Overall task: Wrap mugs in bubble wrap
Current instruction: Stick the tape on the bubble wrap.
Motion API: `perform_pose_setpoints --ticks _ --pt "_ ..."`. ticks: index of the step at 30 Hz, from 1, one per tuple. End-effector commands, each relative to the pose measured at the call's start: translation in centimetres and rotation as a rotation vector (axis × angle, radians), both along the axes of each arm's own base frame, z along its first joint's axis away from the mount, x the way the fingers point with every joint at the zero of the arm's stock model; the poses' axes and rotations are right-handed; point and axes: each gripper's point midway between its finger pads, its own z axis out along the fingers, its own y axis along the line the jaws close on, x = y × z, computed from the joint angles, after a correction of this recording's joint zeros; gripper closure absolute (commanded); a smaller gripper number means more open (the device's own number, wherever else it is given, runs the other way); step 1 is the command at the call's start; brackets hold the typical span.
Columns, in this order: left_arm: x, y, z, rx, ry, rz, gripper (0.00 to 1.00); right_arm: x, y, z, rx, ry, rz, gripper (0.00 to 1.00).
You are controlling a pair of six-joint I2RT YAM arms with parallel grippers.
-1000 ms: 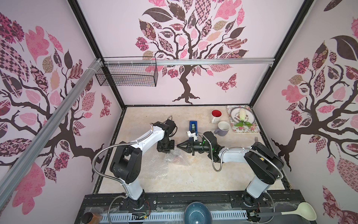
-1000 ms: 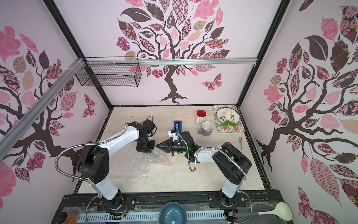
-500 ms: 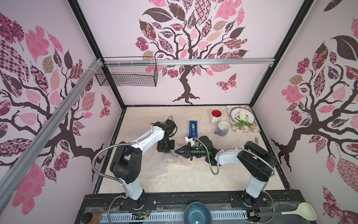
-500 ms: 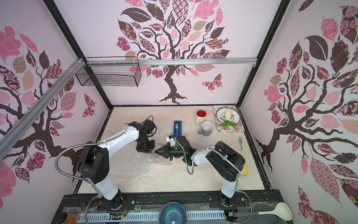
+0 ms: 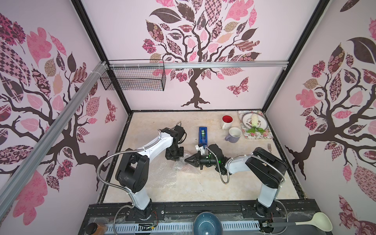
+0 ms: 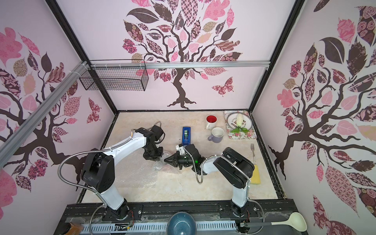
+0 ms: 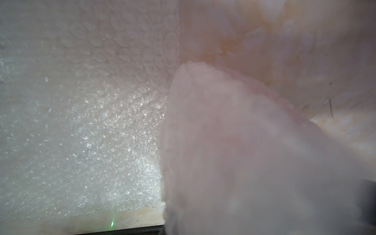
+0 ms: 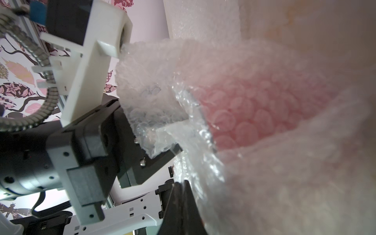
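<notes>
Clamps a bunched fold of bubble wrap (image 8: 142, 85) in the left end effector (image 5: 174, 159), jaws together on the plastic, mid-worktop (image 5: 203, 189). Points the right end effector (image 5: 186, 160), jaws likewise together, at the same bundle, tips against it. Shows the red mug (image 8: 254, 107) only as a red blur inside that wrap. Farther back, upright and well apart from the bundle: white mug (image 5: 226, 121) and lavender mug (image 5: 234, 134), beside a floral tray (image 5: 257, 136) carrying a plate (image 5: 245, 122) with a pale vegetable (image 5: 254, 120).
</notes>
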Motion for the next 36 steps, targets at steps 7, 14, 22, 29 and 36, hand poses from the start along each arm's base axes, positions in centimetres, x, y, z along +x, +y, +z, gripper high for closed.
perform_pose_setpoints --ticks 7,14,22,29,36 --pt "-0.2 -1.1 0.4 -0.052 -0.014 -0.008 1.0 1.5 0.4 -1.2 -0.022 0.096 -0.079 1.0" --pt "0.0 -1.5 1.5 -0.086 -0.045 -0.001 1.0 1.2 -0.8 -3.7 -0.121 0.151 -0.107 1.0" --pt "1.4 -1.7 4.3 -0.122 -0.112 0.022 0.73 1.2 -1.7 -4.6 -0.198 0.165 -0.119 1.0" --pt "2.4 -0.3 5.8 -0.129 -0.14 0.064 0.63 1.3 -1.6 -4.2 -0.205 0.15 -0.111 1.0" --pt "2.7 0.0 9.7 -0.199 -0.217 0.074 0.52 1.3 -1.6 -4.0 -0.204 0.145 -0.109 1.0"
